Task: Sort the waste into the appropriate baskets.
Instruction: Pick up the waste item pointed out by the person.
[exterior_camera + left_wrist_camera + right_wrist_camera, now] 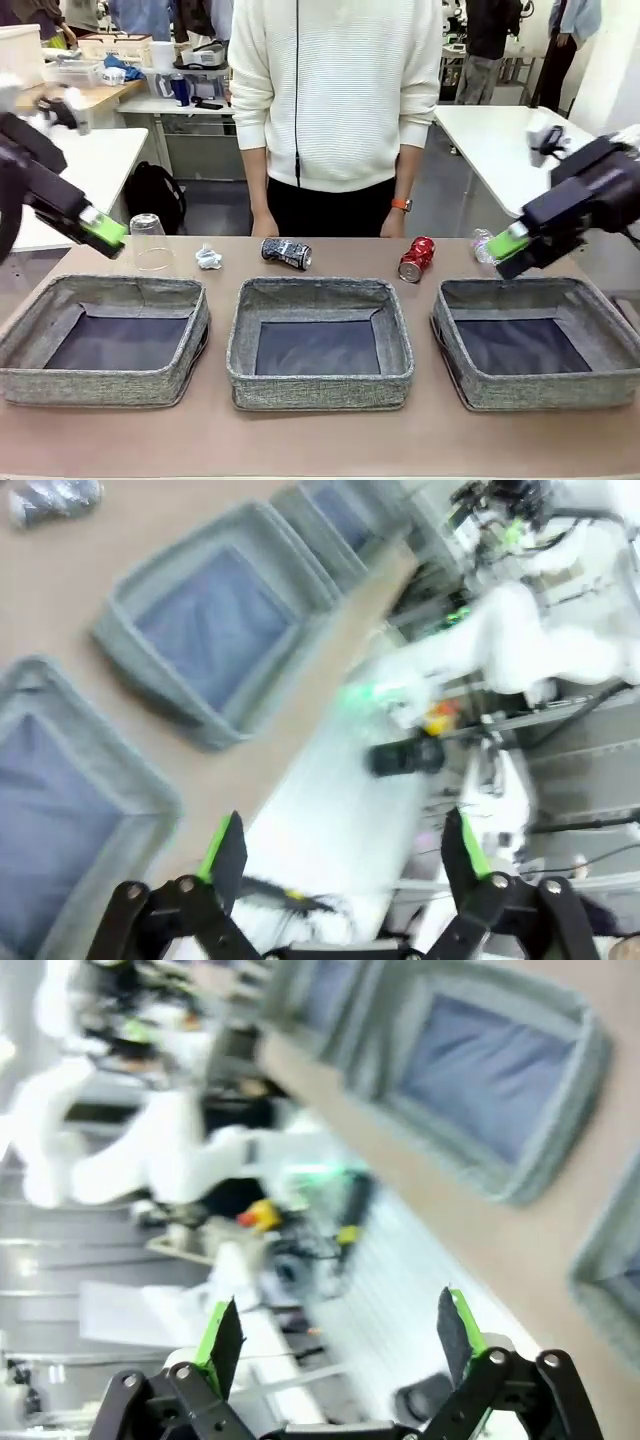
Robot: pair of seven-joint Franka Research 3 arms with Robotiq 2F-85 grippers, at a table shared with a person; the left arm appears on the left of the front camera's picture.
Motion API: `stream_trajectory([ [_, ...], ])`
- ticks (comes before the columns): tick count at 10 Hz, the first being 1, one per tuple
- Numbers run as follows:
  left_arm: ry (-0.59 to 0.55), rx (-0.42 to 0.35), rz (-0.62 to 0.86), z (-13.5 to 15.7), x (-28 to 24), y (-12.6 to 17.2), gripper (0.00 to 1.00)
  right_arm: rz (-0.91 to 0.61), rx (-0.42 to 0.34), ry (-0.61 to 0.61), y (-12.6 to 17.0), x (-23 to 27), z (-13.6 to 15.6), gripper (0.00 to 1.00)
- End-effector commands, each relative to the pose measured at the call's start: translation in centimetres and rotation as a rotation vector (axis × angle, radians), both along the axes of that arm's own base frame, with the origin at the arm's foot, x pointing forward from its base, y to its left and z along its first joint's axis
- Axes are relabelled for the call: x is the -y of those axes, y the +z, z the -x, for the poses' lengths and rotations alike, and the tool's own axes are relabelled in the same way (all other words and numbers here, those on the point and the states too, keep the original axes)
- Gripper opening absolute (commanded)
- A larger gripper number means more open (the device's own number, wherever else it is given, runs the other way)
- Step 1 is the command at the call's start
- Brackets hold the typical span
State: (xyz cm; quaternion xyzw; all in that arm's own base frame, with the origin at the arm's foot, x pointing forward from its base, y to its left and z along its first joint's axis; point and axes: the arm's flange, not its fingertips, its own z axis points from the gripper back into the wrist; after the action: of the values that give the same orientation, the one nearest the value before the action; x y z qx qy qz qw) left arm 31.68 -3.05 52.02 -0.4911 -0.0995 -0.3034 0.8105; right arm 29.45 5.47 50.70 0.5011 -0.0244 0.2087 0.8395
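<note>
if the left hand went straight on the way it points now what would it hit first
Probably nothing close. The left hand is open, and its wrist view shows the left basket and middle basket off to one side, with the table's near edge ahead. Depth is unclear.

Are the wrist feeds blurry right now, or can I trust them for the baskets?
Front view: sharp, evenly lit, red can and baskets crisp. Left wrist view: baskets motion-smeared, left fingers sharp. Right wrist view: equally smeared, right fingers sharp.
</note>
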Motion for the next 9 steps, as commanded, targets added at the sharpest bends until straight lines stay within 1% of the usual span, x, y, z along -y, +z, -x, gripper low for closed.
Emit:
stream_trajectory([
  [1,0.163,-0.211,0.235,-1.1,-3.0,-1.2,1.0,-0.276,-0.254,-0.271,-3.1,3.5,4.1,1.0],
  [2,0.22,-0.22,0.278,-0.7,-5.4,-1.7,1.0,-0.31,-0.279,-0.415,-3.7,6.6,4.7,1.0],
  [3,0.285,-0.233,0.303,-0.2,-7.9,-2.3,1.0,-0.333,-0.291,-0.513,-4.4,10.1,5.2,1.0],
  [4,0.367,-0.245,0.317,0.4,-10.0,-2.9,1.0,-0.379,-0.307,-0.596,-5.3,13.4,5.3,1.0],
  [5,0.443,-0.247,0.322,1.4,-12.0,-3.2,1.0,-0.408,-0.314,-0.654,-6.3,15.8,5.3,1.0],
  [6,0.506,-0.241,0.332,2.4,-14.0,-3.5,1.0,-0.413,-0.315,-0.691,-7.1,17.6,5.3,1.0],
  [7,0.548,-0.263,0.28,3.0,-15.6,-4.1,1.0,-0.469,-0.246,-0.709,-7.6,18.7,5.6,1.0],
  [8,0.637,-0.311,0.188,2.8,-15.0,-4.7,1.0,-0.361,-0.339,-0.686,-4.2,21.5,2.7,1.0],
  [9,0.523,-0.252,0.307,2.3,-16.2,-4.0,1.0,-0.361,-0.339,-0.686,-4.2,21.5,2.7,1.0],
])
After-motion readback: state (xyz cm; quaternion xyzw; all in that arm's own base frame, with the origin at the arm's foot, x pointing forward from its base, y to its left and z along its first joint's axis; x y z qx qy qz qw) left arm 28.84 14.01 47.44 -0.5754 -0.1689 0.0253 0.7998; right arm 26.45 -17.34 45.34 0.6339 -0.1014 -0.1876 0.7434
